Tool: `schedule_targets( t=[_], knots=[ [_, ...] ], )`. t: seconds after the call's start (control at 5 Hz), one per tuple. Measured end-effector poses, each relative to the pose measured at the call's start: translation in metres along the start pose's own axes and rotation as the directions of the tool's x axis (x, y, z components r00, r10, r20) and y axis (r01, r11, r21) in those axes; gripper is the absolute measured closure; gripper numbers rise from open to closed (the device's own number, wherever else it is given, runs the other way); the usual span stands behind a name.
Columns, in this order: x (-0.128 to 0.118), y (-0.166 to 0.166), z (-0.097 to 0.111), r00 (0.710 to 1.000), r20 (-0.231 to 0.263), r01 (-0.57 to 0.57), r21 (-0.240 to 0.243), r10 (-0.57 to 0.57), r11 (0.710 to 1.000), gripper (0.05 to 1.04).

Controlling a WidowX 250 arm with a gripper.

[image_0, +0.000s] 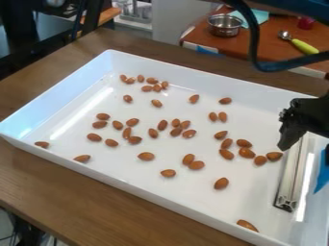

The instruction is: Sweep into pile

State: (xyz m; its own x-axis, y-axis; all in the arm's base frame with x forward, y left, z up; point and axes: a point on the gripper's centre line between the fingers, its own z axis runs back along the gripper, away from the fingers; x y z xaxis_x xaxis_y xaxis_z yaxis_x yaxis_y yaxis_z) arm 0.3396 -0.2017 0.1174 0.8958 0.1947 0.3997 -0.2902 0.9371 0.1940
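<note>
Jaws: can't tell open or closed, nor whether they have the bar. Black gripper is at the right edge of the camera view, over the right part of the white tray, right at the upper end of the metal bar. Bar lies at a slant inside the tray, dark-rimmed lower end towards the near wall.

Almonds are all in the tray, spread over most of the floor, no single pile. Tightest bunch sits near the far corner, looser groups mid-tray. A short run of them reaches towards the bar, end one just beside it on the left. One lone almond by the near wall, lower right; another near the left corner.

Tray sits on a brown wooden table. Behind it, an orange-brown tabletop with a metal bowl, a teal sheet and a spoon with a yellow-green handle. Dark cable loops down in front, top right. Something blue at the right edge, below the gripper.
</note>
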Motion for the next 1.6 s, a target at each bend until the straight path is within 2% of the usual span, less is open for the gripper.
schedule_targets(
  t=[0.2, 0.4, 0.8, 1.2, 1.6],
  knots=[
    [-0.009, 0.003, -0.015, 0.999, -0.028, 0.019, 0.040, -0.018, 0.999, 0.086],
    [-0.010, 0.003, -0.021, 0.998, -0.037, 0.055, 0.027, -0.054, 0.998, 0.085],
    [0.000, 0.010, -0.024, 0.996, -0.080, 0.040, -0.032, -0.042, 0.999, 0.085],
    [0.008, 0.024, -0.035, 0.989, -0.146, -0.003, -0.040, -0.003, 0.999, 0.116],
    [0.008, 0.029, -0.041, 0.985, -0.172, -0.038, -0.032, 0.032, 0.999, 0.694]
  ],
)
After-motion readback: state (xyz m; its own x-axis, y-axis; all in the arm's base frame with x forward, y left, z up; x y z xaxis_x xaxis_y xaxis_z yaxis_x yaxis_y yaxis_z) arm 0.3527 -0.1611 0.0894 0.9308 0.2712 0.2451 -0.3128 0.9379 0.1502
